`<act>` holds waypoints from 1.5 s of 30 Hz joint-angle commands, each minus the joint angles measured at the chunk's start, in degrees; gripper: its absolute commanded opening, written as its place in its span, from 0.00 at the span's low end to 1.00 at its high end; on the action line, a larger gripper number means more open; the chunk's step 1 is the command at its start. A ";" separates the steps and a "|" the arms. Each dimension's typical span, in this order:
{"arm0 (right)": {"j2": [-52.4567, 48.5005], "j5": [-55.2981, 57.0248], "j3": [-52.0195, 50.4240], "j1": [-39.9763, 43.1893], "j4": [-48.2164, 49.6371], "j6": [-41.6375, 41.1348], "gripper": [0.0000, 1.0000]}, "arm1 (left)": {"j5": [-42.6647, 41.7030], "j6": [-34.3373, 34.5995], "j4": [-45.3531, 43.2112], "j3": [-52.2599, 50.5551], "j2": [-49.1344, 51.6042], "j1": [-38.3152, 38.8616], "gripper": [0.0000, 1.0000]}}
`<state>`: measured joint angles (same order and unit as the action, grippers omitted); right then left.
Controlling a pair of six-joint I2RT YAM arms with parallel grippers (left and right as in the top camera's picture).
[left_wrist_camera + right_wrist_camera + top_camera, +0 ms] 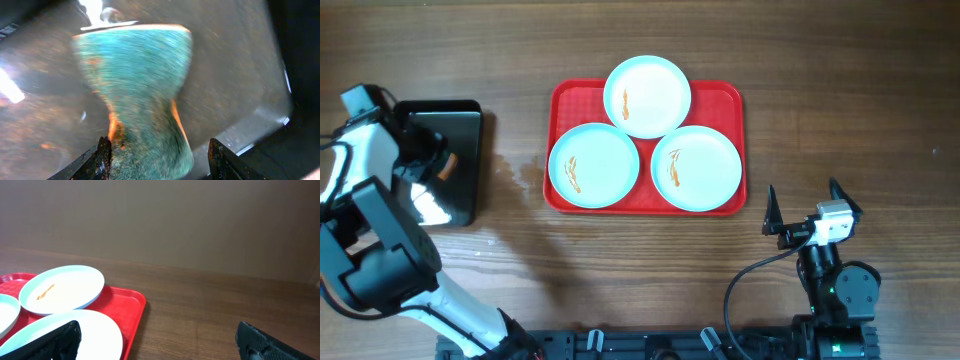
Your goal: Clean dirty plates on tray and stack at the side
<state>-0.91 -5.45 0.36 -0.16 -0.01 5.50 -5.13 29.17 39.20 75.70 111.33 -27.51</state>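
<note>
Left of the tray (pixel 563 100), over the black pan (pixel 465 120), the left gripper (pixel 160 150) stands half apart around a teal sponge (pixel 135 75) streaked with orange. A gap shows beside one finger, so the sponge looks loose rather than pinched, though the view is blurred. Right of the tray, on the robot's side, the right gripper (pixel 805 205) is spread wide and empty. The plates (pixel 647 95) all sit on the tray, each with orange smears, the far one overhanging the tray's far rim.

A sponge taken in slack jaws could slip out before reaching the tray. A soaked one would likely drip on the wood between pan and tray, where a damp patch (pixel 525 178) shows. Wiping an unsteadied shallow plate could push it across the tray, and the overhanging one might tip off the rim.

The table (pixel 840 80) is dark, matte, wood-grained board. Beyond the tray stands a plain brown wall (pixel 200 220).
</note>
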 commanded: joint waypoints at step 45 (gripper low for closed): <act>0.26 0.74 -0.07 0.31 0.17 0.48 1.00 | 11.08 33.40 -6.47 -1.90 2.12 0.98 0.87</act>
<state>-0.91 -5.45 0.36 -0.16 -0.01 5.50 2.81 60.99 33.06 74.59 112.51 -26.22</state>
